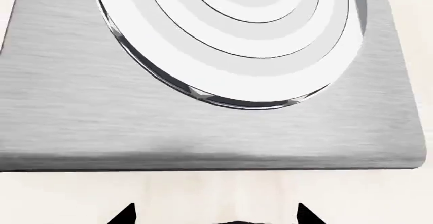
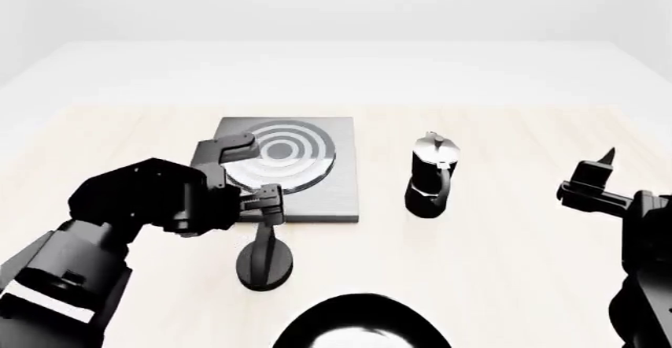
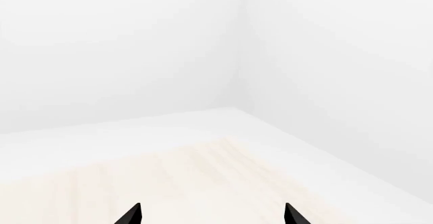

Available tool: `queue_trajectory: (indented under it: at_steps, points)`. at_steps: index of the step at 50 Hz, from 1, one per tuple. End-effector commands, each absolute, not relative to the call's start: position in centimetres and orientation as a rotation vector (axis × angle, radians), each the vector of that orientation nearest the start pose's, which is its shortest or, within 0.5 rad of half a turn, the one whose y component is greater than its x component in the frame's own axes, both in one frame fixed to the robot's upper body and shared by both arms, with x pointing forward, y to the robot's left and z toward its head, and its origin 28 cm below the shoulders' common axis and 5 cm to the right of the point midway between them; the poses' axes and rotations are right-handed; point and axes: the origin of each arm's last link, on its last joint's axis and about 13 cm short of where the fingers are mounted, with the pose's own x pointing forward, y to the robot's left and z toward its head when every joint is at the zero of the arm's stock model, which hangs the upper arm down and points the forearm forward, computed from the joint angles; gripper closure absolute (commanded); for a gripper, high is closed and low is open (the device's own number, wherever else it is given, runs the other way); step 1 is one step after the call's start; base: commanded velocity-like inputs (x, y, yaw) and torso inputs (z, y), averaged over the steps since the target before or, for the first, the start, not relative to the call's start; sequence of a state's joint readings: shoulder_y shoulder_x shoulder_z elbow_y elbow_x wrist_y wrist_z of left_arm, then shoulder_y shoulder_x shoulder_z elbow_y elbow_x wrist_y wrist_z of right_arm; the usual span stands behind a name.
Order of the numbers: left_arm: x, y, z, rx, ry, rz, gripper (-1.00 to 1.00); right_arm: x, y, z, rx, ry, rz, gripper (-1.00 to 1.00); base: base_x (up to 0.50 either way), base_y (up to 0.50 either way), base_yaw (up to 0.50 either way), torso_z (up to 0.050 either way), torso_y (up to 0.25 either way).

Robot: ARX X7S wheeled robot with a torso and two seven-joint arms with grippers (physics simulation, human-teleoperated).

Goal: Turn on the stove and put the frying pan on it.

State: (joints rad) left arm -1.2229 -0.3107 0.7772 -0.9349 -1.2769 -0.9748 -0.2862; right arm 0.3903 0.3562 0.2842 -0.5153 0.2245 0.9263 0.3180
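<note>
With my left gripper (image 2: 267, 204) spread open and empty at the near edge of the flat grey metal stove (image 2: 336, 194), I judge the knob step is in hand; next, the glossy black frying pan (image 2: 363, 328), nearest me, needs lifting.

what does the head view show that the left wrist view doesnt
Only the head view shows the moka pot, the frying pan at its near edge, the right gripper raised off to the side, and the left arm. Only the left wrist view shows the burner rings up close and the left gripper fingertips set apart, hovering over bare table just short of the plate's edge. Both share the stove and the pale table.
</note>
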Motion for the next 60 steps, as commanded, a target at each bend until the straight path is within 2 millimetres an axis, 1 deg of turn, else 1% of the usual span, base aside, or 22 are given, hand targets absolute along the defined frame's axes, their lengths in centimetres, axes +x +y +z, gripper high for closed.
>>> queue_trajectory:
  at_steps: [1,2,3,5,6,7,10,11,12,13,14,15,19,22,24,25,27,28,30,34,41,60]
  points:
    - [34.3,23.9,22.5,-0.248,0.656,-0.152,-1.00,24.1,-20.6,17.5,-0.079,-0.051,-0.526,-1.00,0.00,0.00,0.00,0.000,0.000]
    - [34.0,24.0,23.5,-0.266,0.642,-0.149,-1.00,24.2,-20.6,17.5,-0.078,-0.050,-0.526,-1.00,0.00,0.00,0.00,0.000,0.000]
    - [33.0,24.4,26.0,-0.272,0.640,-0.148,-1.00,24.3,-20.6,17.5,-0.073,-0.044,-0.519,-1.00,0.00,0.00,0.00,0.000,0.000]
    - [31.8,24.7,28.2,-0.275,0.670,-0.163,-1.00,24.2,-20.5,17.5,-0.074,-0.042,-0.515,-1.00,0.00,0.00,0.00,0.000,0.000]
    - [30.7,25.1,29.9,-0.274,0.602,-0.161,-1.00,24.2,-20.5,17.6,-0.074,-0.041,-0.513,-1.00,0.00,0.00,0.00,0.000,0.000]
    - [29.8,25.2,31.0,-0.307,0.564,-0.234,-1.00,24.2,-20.5,17.7,-0.073,-0.041,-0.512,-1.00,0.00,0.00,0.00,0.000,0.000]
    - [27.6,26.0,33.1,-0.117,0.445,-0.240,-1.00,24.2,-20.6,17.8,-0.067,-0.042,-0.508,-1.00,0.00,0.00,0.00,0.000,0.000]
    - [27.2,26.2,33.7,-0.110,0.394,-0.318,-1.00,24.2,-20.6,17.8,-0.068,-0.041,-0.508,-1.00,0.00,0.00,0.00,0.000,0.000]
    - [26.6,26.6,34.1,-0.002,0.343,-0.269,-1.00,24.3,-20.6,17.7,-0.067,-0.039,-0.508,-1.00,0.00,0.00,0.00,0.000,0.000]
    - [25.5,27.1,34.5,-0.040,0.374,-0.269,-1.00,24.3,-20.6,17.6,-0.063,-0.034,-0.503,-1.00,0.00,0.00,0.00,0.000,0.000]
    - [24.9,27.3,34.5,0.018,0.420,-0.279,-1.00,24.3,-20.6,17.6,-0.064,-0.033,-0.503,-1.00,0.00,0.00,0.00,0.000,0.000]
    - [23.6,27.8,34.1,0.095,0.444,-0.370,-1.00,24.3,-20.6,17.6,-0.061,-0.029,-0.499,-1.00,0.00,0.00,0.00,0.000,0.000]
    - [21.2,28.3,33.1,0.343,0.492,-0.400,-1.00,24.2,-20.7,17.9,-0.037,-0.027,-0.480,-1.00,0.00,0.00,0.00,0.000,0.000]
    - [19.5,27.9,31.8,0.559,0.484,-0.465,-1.00,24.3,-20.7,18.1,-0.020,-0.026,-0.459,-1.00,0.00,0.00,0.00,0.000,0.000]
    - [18.6,27.7,31.0,0.594,0.498,-0.542,-1.00,24.3,-20.7,18.0,-0.020,-0.025,-0.456,-1.00,0.00,0.00,0.00,0.000,0.000]
    - [17.9,27.4,30.4,0.700,0.477,-0.603,-1.00,24.2,-20.7,18.0,-0.015,-0.023,-0.455,-1.00,0.00,0.00,0.00,0.000,0.000]
    - [17.7,27.6,30.1,0.689,0.509,-0.605,-1.00,24.2,-20.7,18.0,-0.015,-0.022,-0.456,-1.00,0.00,0.00,0.00,0.000,0.000]
    - [17.4,27.5,29.8,0.690,0.511,-0.671,-1.00,24.2,-20.7,18.0,-0.013,-0.021,-0.456,-1.00,0.00,0.00,0.00,0.000,0.000]
    - [17.0,27.6,29.3,0.763,0.535,-0.693,-1.00,24.3,-20.7,18.0,-0.009,-0.019,-0.451,-1.00,0.00,0.00,0.00,0.000,0.000]
    - [15.6,27.0,28.7,0.784,0.596,-0.811,-1.00,24.5,-20.6,17.9,0.004,-0.004,-0.453,-1.00,0.00,0.00,0.00,0.000,0.000]
    - [14.0,26.3,27.8,0.822,0.659,-0.903,-1.00,24.5,-20.7,18.0,0.015,0.003,-0.476,-1.00,0.00,0.00,0.00,0.000,0.000]
    - [12.8,25.7,25.6,0.831,0.726,-0.982,-1.00,24.6,-21.0,18.2,0.027,0.011,-0.515,-1.00,0.00,0.00,0.00,0.000,0.000]
